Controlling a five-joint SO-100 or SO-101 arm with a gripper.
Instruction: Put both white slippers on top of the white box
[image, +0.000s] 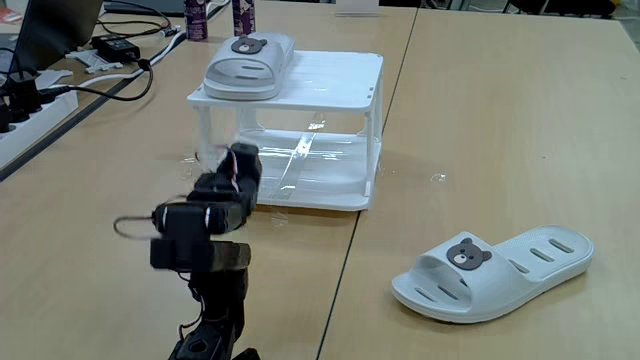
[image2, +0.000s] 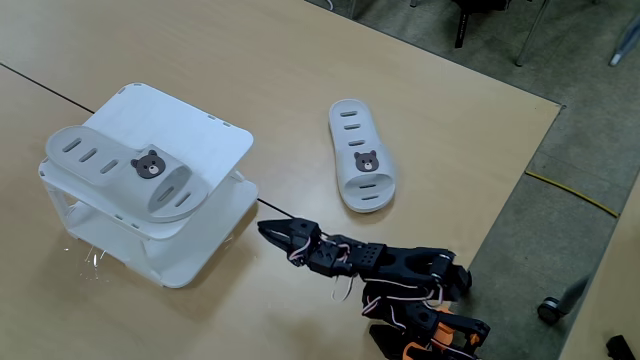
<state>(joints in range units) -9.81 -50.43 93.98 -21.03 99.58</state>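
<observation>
Pincer (image2: 268, 229): black, low over the desk (image2: 450, 130), jaws nearly together, holding nothing; tip points toward the box's lower front corner, just short of it. Box (image2: 215, 135): white two-tier rack, directly ahead of the pincer. Slipper one (image2: 125, 170): lying on the box top, above and beyond the pincer tip. Slipper two (image2: 360, 168): flat on the desk, well apart from the pincer, off to its side, bear badge up.
</observation>
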